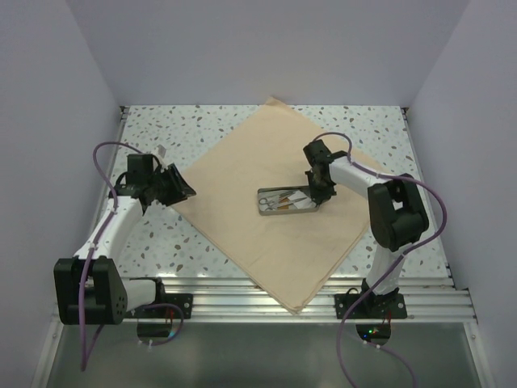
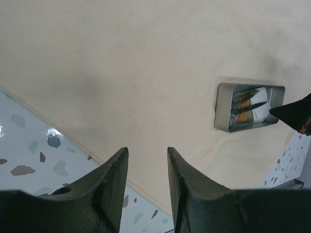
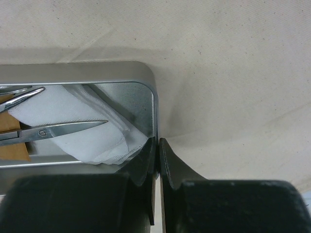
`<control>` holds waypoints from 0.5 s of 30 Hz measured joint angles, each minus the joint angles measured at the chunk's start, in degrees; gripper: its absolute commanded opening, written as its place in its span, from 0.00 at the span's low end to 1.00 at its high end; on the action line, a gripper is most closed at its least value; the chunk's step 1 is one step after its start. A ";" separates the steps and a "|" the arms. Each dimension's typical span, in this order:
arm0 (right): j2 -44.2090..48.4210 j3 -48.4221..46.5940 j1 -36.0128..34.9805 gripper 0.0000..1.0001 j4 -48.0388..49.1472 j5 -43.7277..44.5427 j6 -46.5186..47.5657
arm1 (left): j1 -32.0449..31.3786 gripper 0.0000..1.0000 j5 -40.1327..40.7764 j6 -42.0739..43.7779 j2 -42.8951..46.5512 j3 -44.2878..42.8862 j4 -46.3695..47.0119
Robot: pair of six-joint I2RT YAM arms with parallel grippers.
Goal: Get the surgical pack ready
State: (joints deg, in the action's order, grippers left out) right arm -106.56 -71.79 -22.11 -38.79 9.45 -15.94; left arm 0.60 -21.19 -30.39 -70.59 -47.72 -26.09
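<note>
Right gripper [image 3: 158, 144] clenched on steel tray [image 3: 121, 73] rim; left gripper [image 2: 147, 151] released; surgical pack [image 1: 234, 194] cloth tan, flat, unwrapped.

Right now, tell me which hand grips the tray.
The right hand, pinching the steel tray by its end wall; the left hand is open above the cloth.
</note>
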 measured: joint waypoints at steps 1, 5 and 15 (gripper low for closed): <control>0.00 0.00 0.00 0.00 0.00 -0.02 -0.07 | 0.00 0.41 0.04 -0.02 -0.09 0.00 -0.17; -0.13 -0.31 0.00 0.00 -0.24 -0.13 -0.79 | 0.00 0.41 0.20 0.00 -0.46 0.00 -0.76; -2.25 -3.10 -0.04 0.00 -1.25 -0.07 -2.03 | 0.00 0.41 0.22 0.00 -0.68 -0.02 -1.66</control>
State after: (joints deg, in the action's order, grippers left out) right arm -108.81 -74.89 -22.15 -40.03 9.39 -17.98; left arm 0.60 -20.97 -30.39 -71.26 -47.75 -27.75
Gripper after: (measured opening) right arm 0.053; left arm 0.413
